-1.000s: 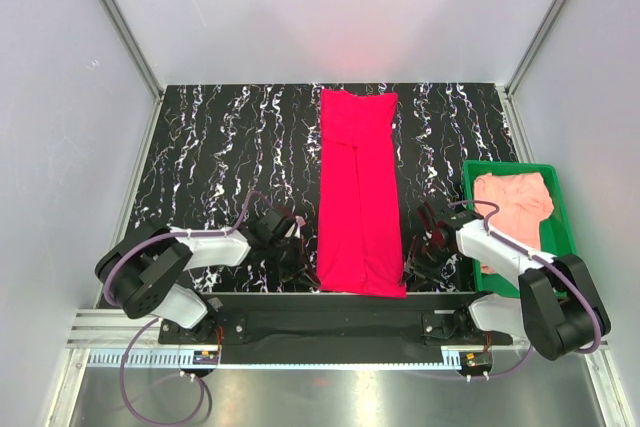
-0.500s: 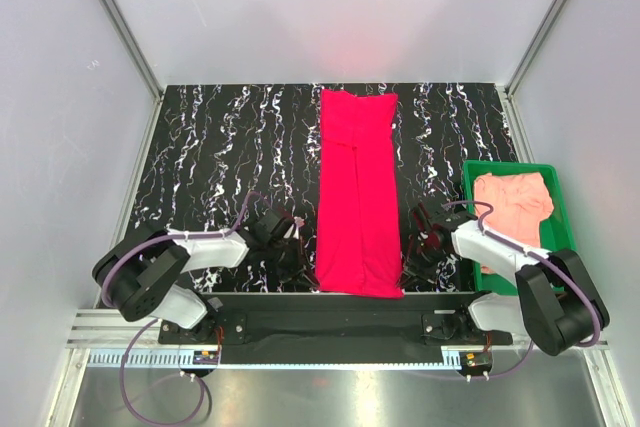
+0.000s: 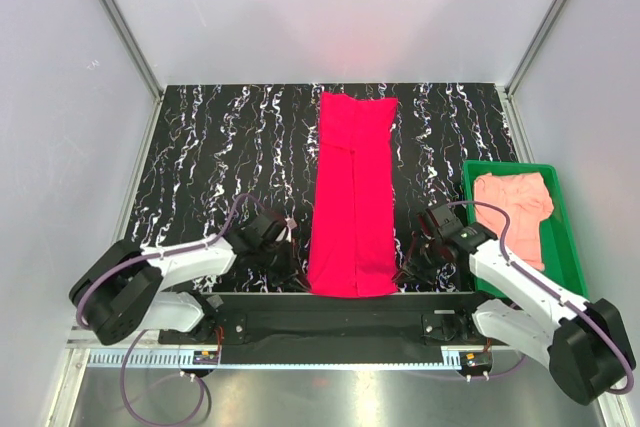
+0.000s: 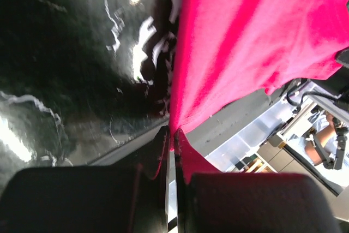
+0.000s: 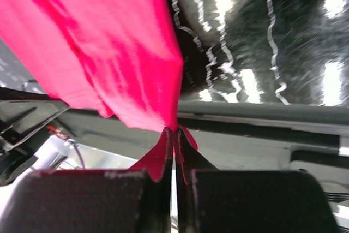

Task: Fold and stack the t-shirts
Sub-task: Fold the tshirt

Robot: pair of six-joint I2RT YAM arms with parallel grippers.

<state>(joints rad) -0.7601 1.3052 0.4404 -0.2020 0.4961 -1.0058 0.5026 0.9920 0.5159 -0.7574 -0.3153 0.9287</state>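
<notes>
Now my left jaws are clenched on the near left corner of the long, folded crimson-red cloth t-shirt [image 3: 352, 187], and my right jaws pinch its near right corner. The rest of it lies lengthwise along the middle of the black marbled desk [image 3: 220, 157]. The crumpled salmon-pink cloth t-shirt [image 3: 515, 202] sits in the green plastic tray [image 3: 566, 237] on my right.

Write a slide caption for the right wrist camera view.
Right end effector shut on a corner of the red t-shirt, by the edge of the black marbled table.
</notes>
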